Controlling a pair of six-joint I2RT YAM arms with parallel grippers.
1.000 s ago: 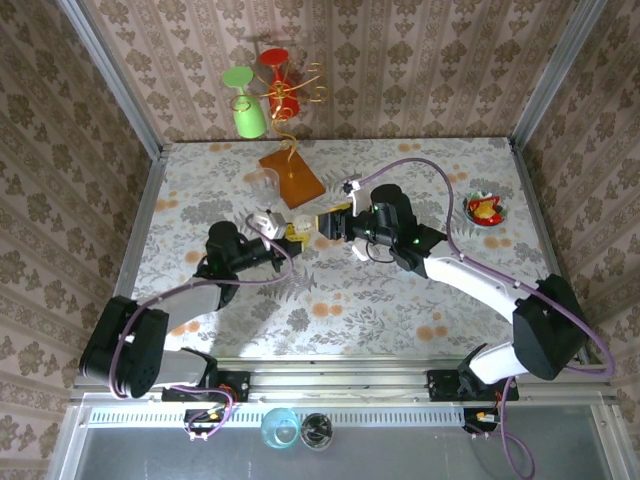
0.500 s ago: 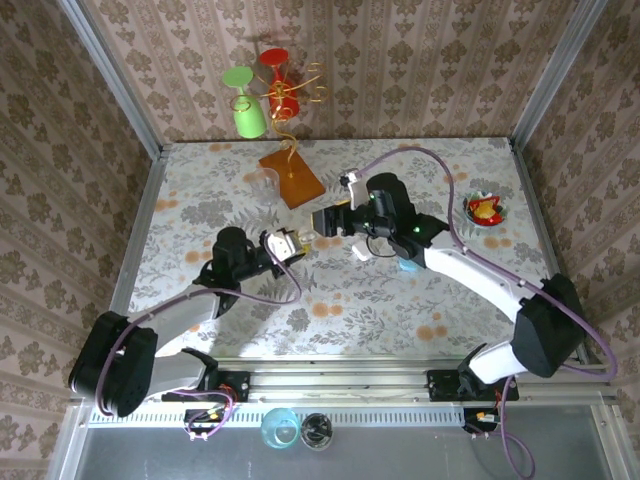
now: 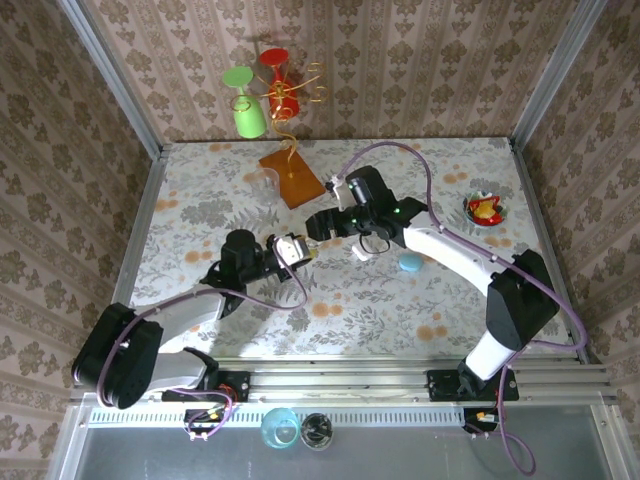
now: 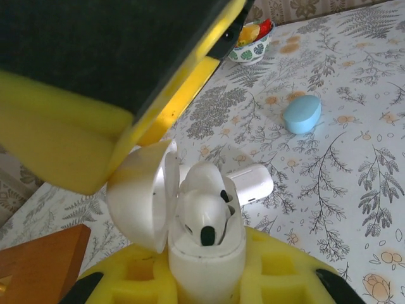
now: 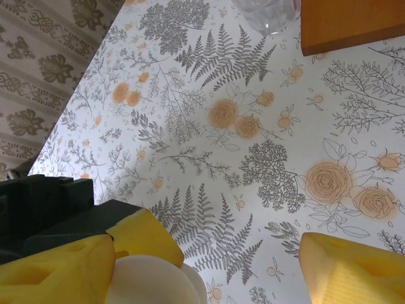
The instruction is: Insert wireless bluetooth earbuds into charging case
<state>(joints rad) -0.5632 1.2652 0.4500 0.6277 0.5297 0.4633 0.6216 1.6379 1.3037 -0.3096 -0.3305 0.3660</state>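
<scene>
1. The charging case (image 4: 205,269) stands upright with its long axis vertical. Its lid (image 4: 136,196) is swung open to the left, and two earbuds sit inside, dark-spotted heads up.
2. The earbuds' stems are sunk in the case and out of sight. A white rounded piece (image 4: 253,182) on the table (image 3: 450,180) lies partly hidden behind the case.
3. Case and earbuds are glossy white plastic.
4. The left gripper (image 3: 291,249) is clamped on the charging case above mid-table. The right gripper (image 3: 318,224) is just beside it, yellow pads (image 5: 351,266) apart.

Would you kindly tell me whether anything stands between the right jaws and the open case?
Nothing visible does. The right jaws stand open close beside the case, which the left jaws grip with its lid swung aside; two earbuds already sit inside.
</scene>
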